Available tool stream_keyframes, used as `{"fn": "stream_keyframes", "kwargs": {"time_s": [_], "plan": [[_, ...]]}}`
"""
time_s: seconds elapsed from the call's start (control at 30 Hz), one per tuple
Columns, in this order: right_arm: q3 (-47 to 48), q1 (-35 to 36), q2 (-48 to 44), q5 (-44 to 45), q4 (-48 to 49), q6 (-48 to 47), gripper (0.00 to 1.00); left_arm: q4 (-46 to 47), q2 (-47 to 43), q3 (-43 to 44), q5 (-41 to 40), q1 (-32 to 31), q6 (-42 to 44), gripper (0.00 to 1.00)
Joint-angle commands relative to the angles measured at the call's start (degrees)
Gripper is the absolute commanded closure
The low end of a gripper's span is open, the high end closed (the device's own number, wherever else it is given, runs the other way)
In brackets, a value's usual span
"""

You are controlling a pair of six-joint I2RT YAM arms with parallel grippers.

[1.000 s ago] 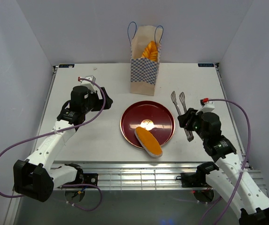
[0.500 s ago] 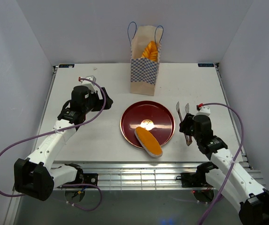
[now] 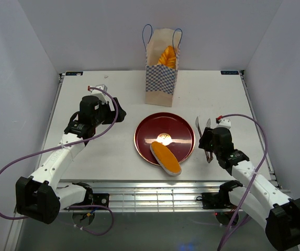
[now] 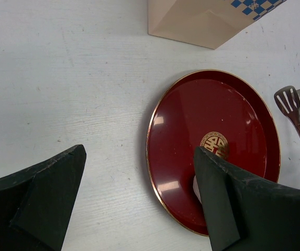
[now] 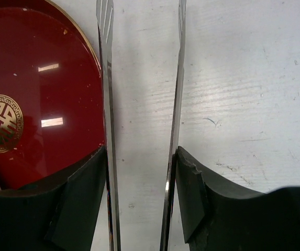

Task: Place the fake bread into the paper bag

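Orange bread [image 3: 165, 158] near hand [image 3: 207, 143] with tongs [image 3: 198, 124]

Just a white table [image 3: 113, 157] here, with the paper bag [image 3: 160, 86] standing at the far middle and a dark red plate [image 3: 145, 130] sitting just in front of it.

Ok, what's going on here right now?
The right gripper holds the metal tongs beside the red plate, their tips pointing toward the far side. One bread piece lies on the plate's near edge; other bread already shows in the paper bag. The left gripper hovers open over the table, left of the plate.
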Motion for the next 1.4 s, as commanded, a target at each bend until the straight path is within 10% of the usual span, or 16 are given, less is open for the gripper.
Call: {"fn": "stream_keyframes", "kwargs": {"time_s": [0.0,1.37], "plan": [[-0.6,-0.2,0.9,0.2,3.6,-0.4,0.41,-0.3,-0.3,1.9,0.7,0.0,0.4,0.06],[5.4,-0.2,15.5,0.8,-1.8,-2.0,0.2,-0.3,0.1,1.9,1.0,0.0,0.4,0.06]]}}
